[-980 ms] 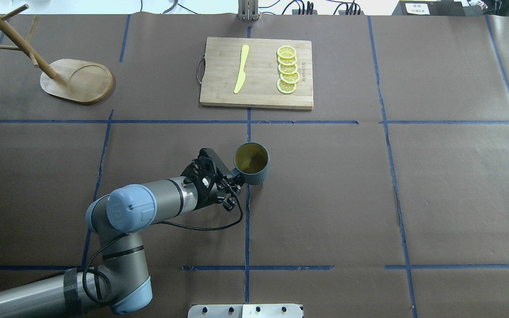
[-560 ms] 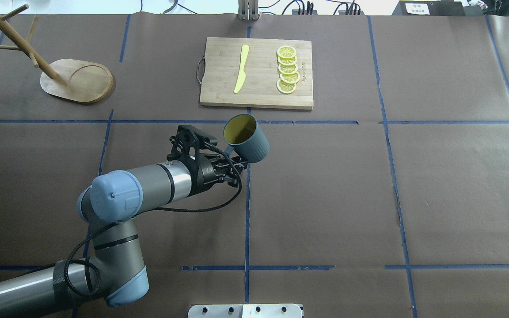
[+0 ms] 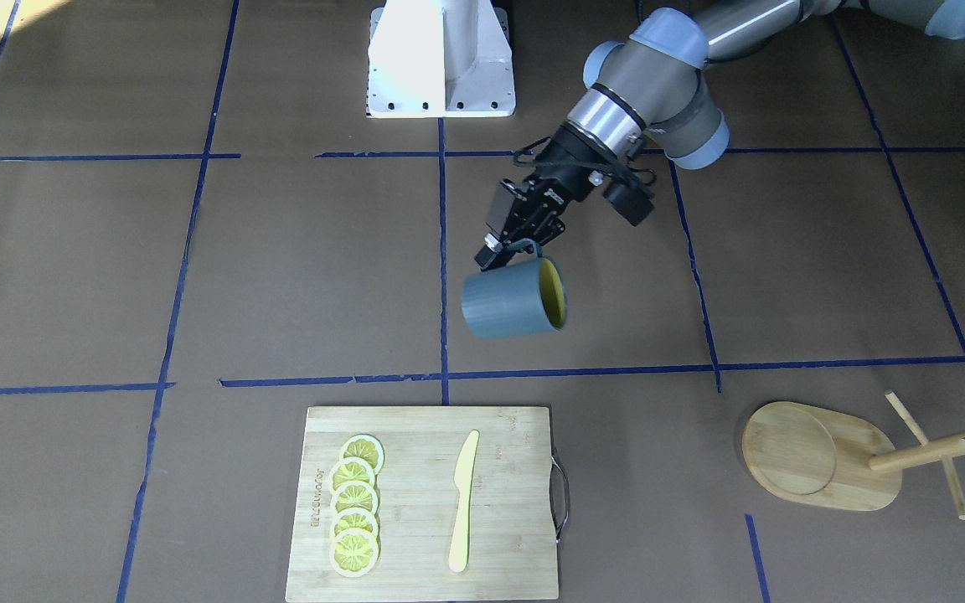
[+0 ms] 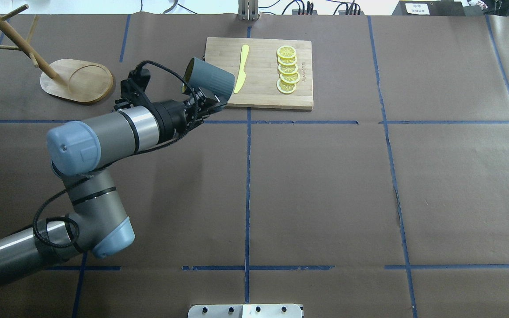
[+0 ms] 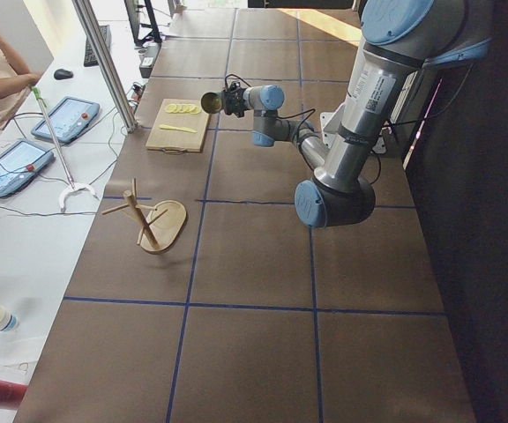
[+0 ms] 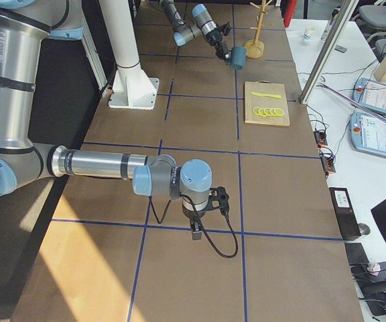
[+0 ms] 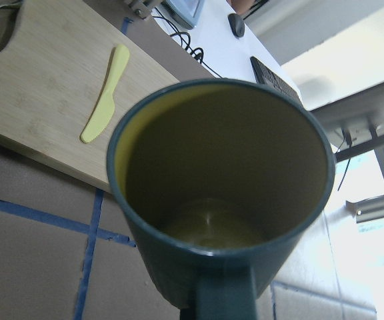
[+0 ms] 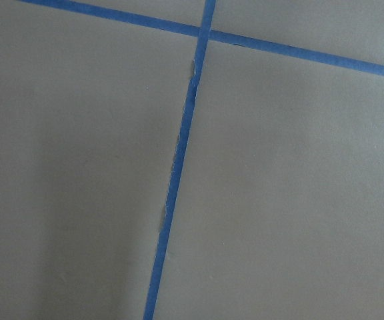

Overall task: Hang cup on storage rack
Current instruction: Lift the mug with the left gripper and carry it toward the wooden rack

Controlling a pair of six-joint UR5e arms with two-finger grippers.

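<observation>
Left gripper (image 3: 506,249): jaws pinched loop handle of dark blue-grey mug with yellow inside (image 4: 210,78). Mug aloft over table (image 4: 325,198), lying sideways, mouth toward light bamboo peg rack (image 4: 77,81), well apart on robot's left. Right gripper (image 6: 196,231) far off; its jaws impossible to judge.

The cup (image 3: 503,310) is matt blue-grey outside, its yellow inside smoother with a faint sheen. The rack (image 3: 792,456) and the board (image 3: 415,469) are pale smooth wood; on the board lies a matt yellow plastic knife (image 3: 464,502). Matt brown paper, taped blue, covers the table (image 3: 72,276)
</observation>
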